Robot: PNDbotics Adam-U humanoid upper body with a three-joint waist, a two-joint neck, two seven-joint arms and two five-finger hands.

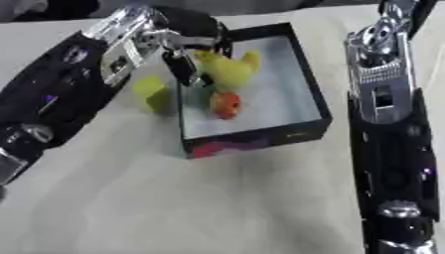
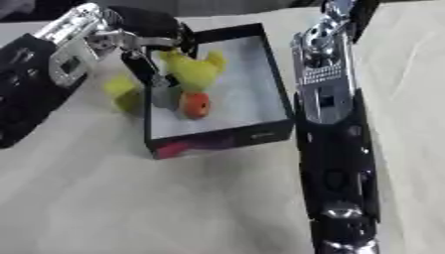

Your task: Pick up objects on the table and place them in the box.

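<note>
Left eye view shows the left hand (image 1: 187, 62) over the box's (image 1: 315, 94) near-left wall, fingers open beside what looks like a yellow toy (image 1: 228, 69). An orange piece (image 1: 225, 103) lies inside the box. A yellow block (image 1: 153, 92) sits on the table (image 1: 217, 198) just outside. Only the right arm (image 1: 387, 114) shows, not its hand.
</note>
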